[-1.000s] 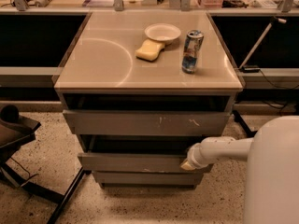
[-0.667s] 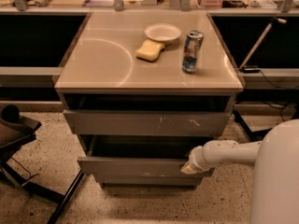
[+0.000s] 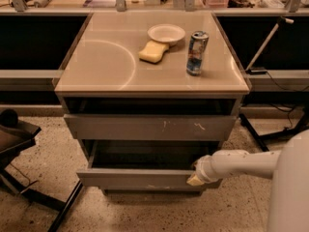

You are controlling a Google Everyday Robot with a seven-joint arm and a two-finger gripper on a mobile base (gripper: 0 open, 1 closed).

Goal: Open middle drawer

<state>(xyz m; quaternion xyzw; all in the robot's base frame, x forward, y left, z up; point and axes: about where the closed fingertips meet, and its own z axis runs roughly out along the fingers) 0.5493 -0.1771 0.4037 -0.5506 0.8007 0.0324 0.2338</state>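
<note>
At right end of middle drawer (image 3: 140,179) front, under scratched top drawer (image 3: 149,127): gripper (image 3: 195,179) at upper edge. Spread or clamped: cannot tell; probably engaged on lip. Drawer partly out, shallow grey inside showing. Pull straight toward base, level. Off-centre hold may skew drawer, so go slow.

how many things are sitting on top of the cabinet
3: white bowl at the back, yellow sponge by its front-left, can to the right. The gripper is at the right front of the middle drawer.
</note>
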